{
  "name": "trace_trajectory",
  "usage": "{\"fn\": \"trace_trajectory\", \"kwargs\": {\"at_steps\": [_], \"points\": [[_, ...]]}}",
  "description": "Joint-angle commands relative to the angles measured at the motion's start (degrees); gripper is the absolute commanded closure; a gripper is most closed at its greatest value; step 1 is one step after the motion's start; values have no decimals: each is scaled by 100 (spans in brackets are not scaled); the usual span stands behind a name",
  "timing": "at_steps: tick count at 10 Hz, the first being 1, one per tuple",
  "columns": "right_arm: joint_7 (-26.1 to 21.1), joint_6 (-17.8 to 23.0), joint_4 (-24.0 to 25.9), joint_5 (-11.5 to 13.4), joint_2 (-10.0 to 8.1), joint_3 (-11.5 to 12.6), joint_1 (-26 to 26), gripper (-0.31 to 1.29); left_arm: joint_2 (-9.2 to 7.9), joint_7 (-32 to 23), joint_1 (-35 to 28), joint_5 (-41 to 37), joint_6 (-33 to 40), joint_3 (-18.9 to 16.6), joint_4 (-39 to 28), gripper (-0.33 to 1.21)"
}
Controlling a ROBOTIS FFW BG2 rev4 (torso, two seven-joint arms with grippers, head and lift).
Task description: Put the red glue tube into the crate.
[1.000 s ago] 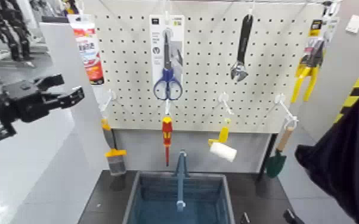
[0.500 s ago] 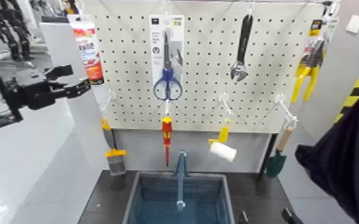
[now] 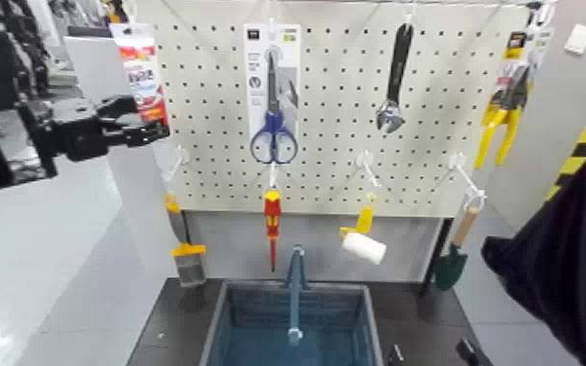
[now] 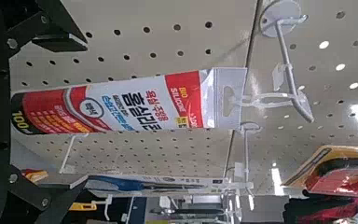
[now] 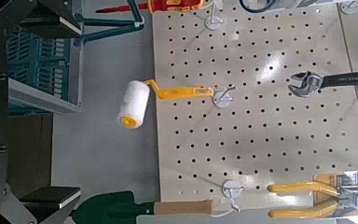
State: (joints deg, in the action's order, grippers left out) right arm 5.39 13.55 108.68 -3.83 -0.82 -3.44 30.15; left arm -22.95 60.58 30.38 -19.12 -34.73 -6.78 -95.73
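Nearest to me, at the bottom of the head view, the crate sat on the dark table, its blue handle bar upright in the middle, and as far as that view showed there was no tube inside it, so the placing had not happened. My right gripper showed only its fingertips at the bottom edge of the head view; its wrist camera looked across at the pegboard with the paint roller and, off to one side, the crate, and its fingers stood open. Farther out on the left, my left gripper was raised with its fingers spread apart and holding nothing, reaching toward the board's upper left corner. Farthest off, the red glue tube hung there on a hook at the pegboard edge, between my open fingertips. In the left wrist view the red glue tube lay squarely between my two dark fingers, with neither visibly pressing it. I judged the task was at the reach: the grasp, the lift off the hook and the carry down to the crate were all left to do.
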Motion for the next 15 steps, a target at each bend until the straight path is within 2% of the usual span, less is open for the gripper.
{"fn": "trace_trajectory", "kwargs": {"at_steps": [1, 3, 6, 9, 11, 12, 15], "points": [[15, -20, -14, -4, 3, -7, -18, 11, -25, 164, 258, -39, 55, 194, 265, 31], [33, -28, -14, -13, 3, -7, -26, 11, -34, 226, 302, -92, 46, 229, 309, 32], [41, -28, -14, -22, 3, -7, -26, 11, -52, 278, 310, -92, 19, 247, 282, 44], [41, -37, -14, -22, 3, -16, -26, 11, -60, 278, 337, -118, 2, 238, 247, 84], [41, -37, -14, -22, 3, -16, -26, 11, -78, 278, 363, -197, -16, 221, 230, 89], [41, -28, -14, -22, 11, -16, -26, 11, -87, 278, 390, -189, -16, 221, 230, 97], [41, -28, -23, -22, 11, -7, -35, 11, -96, 270, 433, -197, -25, 247, 221, 97]]}}
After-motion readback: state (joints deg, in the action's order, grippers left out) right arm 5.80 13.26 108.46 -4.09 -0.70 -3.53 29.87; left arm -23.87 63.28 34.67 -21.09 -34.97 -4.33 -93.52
